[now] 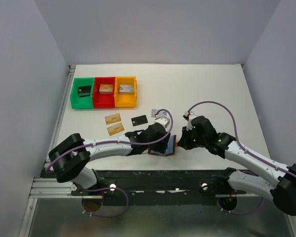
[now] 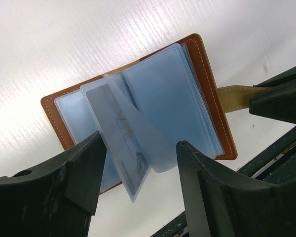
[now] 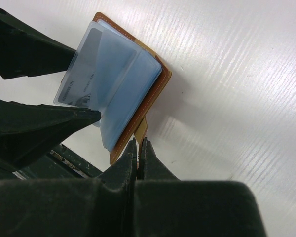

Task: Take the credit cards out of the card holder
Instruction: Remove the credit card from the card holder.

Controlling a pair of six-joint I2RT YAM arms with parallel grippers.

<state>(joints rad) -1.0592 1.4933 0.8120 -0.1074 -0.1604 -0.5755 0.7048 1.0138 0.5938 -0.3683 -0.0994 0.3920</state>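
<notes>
I'm holding the card holder [image 1: 168, 146] at near centre, my right gripper [image 3: 138, 148] pinched shut on its snap tab [image 3: 142, 127]. My left gripper [image 2: 140, 158] is gaping around a sleeved credit card [image 2: 121, 133]. Next, probably, closing and pulling.

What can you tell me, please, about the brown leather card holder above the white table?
The brown leather card holder is held open above the white table, pale stitching along its edge. Its translucent bluish sleeves fan upward; one, holding a pale card, stands between the left gripper's open jaws. The right gripper's shut jaws pinch its tan tab.
</notes>
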